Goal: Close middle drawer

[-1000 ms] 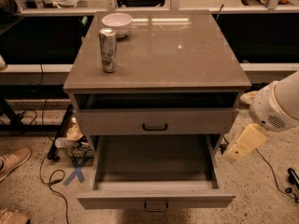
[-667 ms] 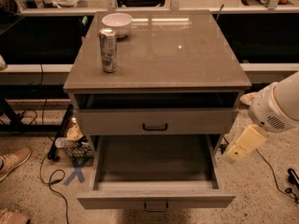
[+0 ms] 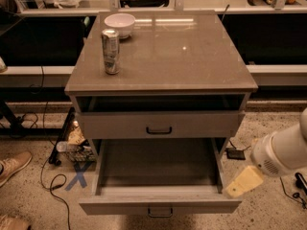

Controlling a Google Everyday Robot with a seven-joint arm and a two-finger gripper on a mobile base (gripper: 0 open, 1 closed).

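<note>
The middle drawer [image 3: 158, 169] is pulled far out of the grey cabinet. Its long dark tray is open to view, and its low front panel carries a small black bar handle [image 3: 159, 212]. Above it sits the taller-fronted grey drawer [image 3: 115, 125] with the same handle, set slightly forward under a dark gap. My gripper [image 3: 243, 181], a pale yellow tip on a white arm [image 3: 283, 152], hangs just right of the open drawer's front right corner, at about rim height. It holds nothing that I can see.
A silver can [image 3: 111, 51] and a white bowl [image 3: 120, 23] stand on the cabinet top [image 3: 182, 56]. Cables, litter and a blue X mark [image 3: 79, 178] lie on the floor at left. A shoe [image 3: 13, 164] is at far left, and a small black box [image 3: 236, 153] at right.
The arm and gripper have moved down and slightly left, closer to the open drawer's front right corner. The drawers, can and bowl have not moved.
</note>
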